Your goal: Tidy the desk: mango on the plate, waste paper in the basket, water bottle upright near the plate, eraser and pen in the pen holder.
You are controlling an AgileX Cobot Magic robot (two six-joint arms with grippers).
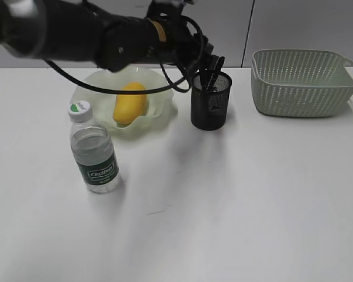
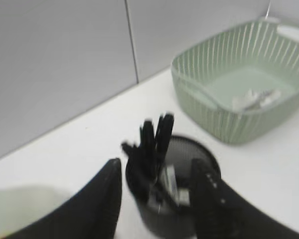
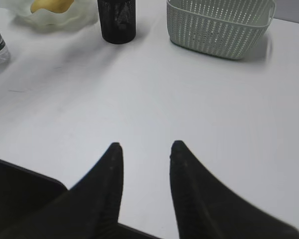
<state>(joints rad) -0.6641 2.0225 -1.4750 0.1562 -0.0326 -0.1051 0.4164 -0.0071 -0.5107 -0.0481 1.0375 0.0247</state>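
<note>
Left end effector (image 2: 157, 199), our farther one, hangs with jaws parted and empty straight above the pen holder (image 1: 210, 100) toward the bench's far edge, the pen (image 2: 154, 144) standing nearly upright inside it, so we judge withdrawal goes straight upward.

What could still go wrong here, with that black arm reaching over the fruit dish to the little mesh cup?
The left gripper is above the pen holder, jaws apart, so pulling away carelessly might tip the cup or drag out a pen. The arm's looping cable hangs above the plate with the mango and could snag its rim. The water bottle looks safely apart.
</note>
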